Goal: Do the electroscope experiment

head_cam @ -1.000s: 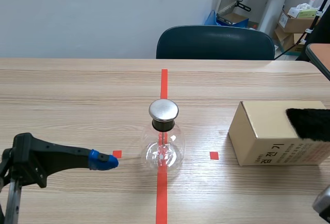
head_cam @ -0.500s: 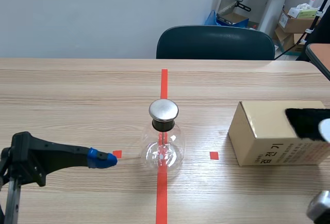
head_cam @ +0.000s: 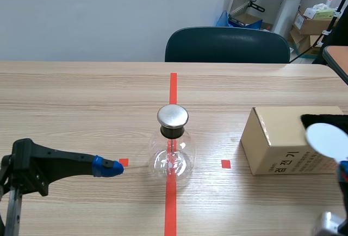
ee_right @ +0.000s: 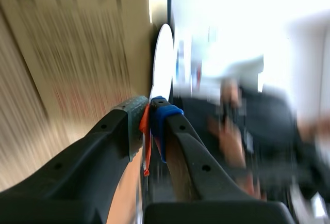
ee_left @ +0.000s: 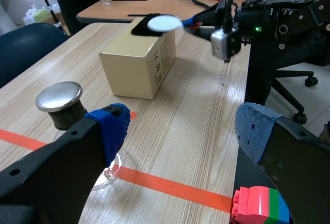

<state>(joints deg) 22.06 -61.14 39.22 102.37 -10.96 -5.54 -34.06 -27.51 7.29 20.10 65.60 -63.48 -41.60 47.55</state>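
A white disc [head_cam: 325, 138] is pinched in the right hand [ee_right: 149, 115] over the black cloth [head_cam: 321, 120] on the box [head_cam: 283, 143] at the table's [head_cam: 81, 94] right edge, seemingly for charging; the electroscope [head_cam: 172, 149] stands mid-table, with the left hand [ee_left: 180, 126] partly open nearby.

A: What do you see past your wood-grain table [head_cam: 65, 100]?
B: You face a dark chair [head_cam: 227, 44]; a pale wall [head_cam: 81, 13] stands behind the chair, cardboard boxes [head_cam: 312, 24] to the chair's right.
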